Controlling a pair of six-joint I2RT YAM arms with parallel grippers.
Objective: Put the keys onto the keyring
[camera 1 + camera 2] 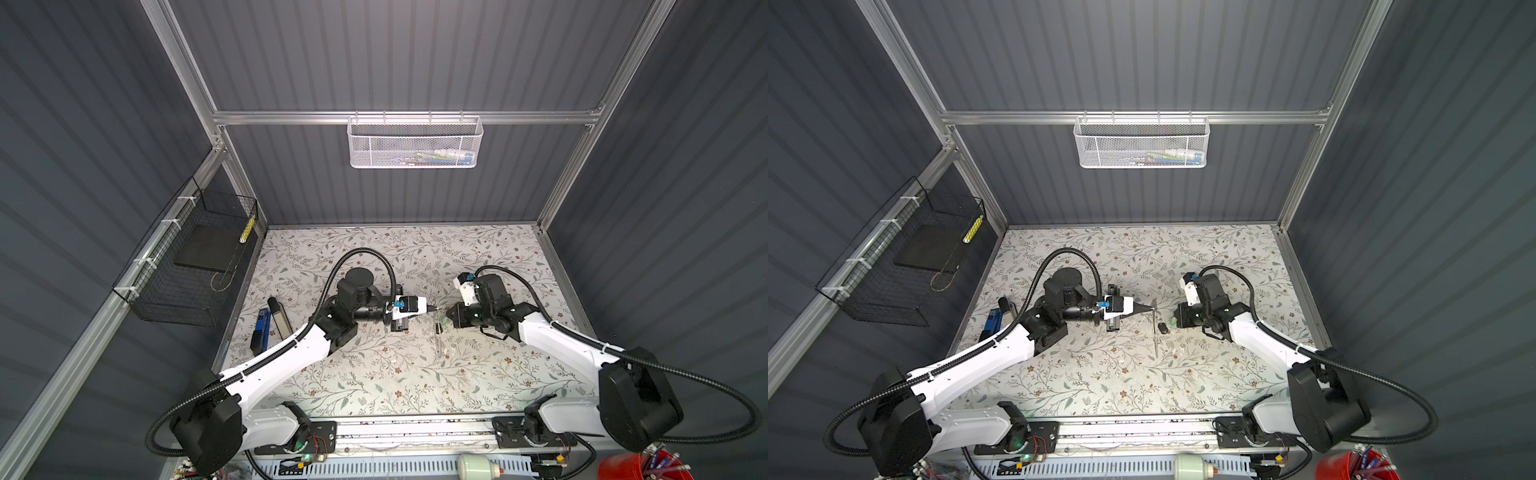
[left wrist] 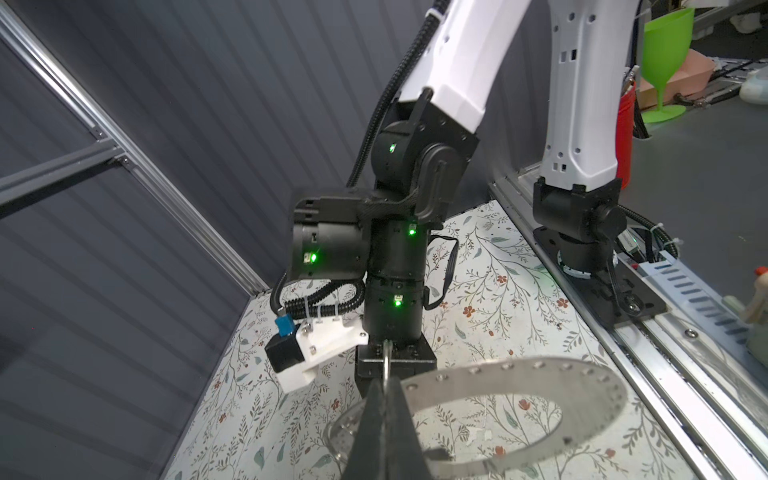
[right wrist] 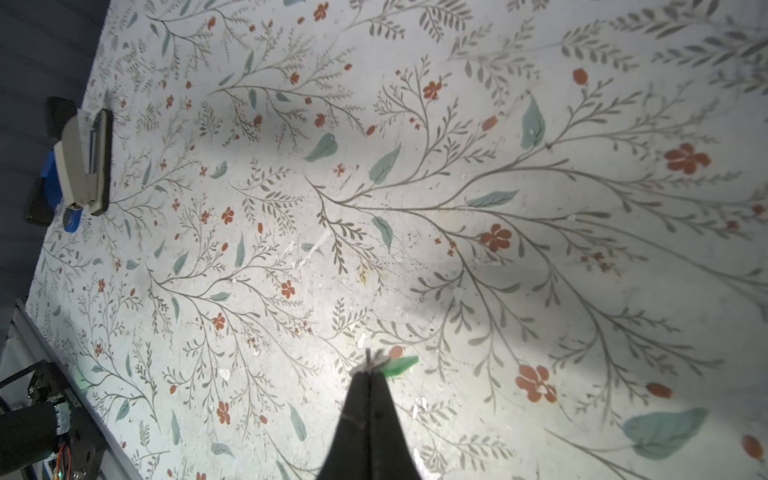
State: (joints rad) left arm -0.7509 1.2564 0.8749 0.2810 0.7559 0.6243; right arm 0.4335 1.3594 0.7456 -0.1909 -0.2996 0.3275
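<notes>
My left gripper (image 1: 434,308) (image 1: 1150,308) (image 2: 384,384) is shut on the rim of the keyring (image 2: 582,376), a flat grey plate with a big hole and tiny rim holes. It is held above the table and shows edge-on in both top views (image 1: 439,343) (image 1: 1155,345). A wire loop pokes up between the left fingers. The black-headed key (image 1: 439,328) (image 1: 1163,329) sits right beside the ring; whether it hangs from it I cannot tell. My right gripper (image 1: 448,319) (image 1: 1175,321) (image 3: 369,370) is shut above the green key tag (image 3: 401,365) (image 1: 445,322), which lies on the table.
A grey stapler-like tool (image 1: 277,318) (image 3: 85,158) and a blue one (image 1: 261,334) lie at the table's left edge. A black wire basket (image 1: 195,257) hangs on the left wall, a white mesh basket (image 1: 415,141) on the back rail. The arms' base rail (image 1: 415,432) runs along the front.
</notes>
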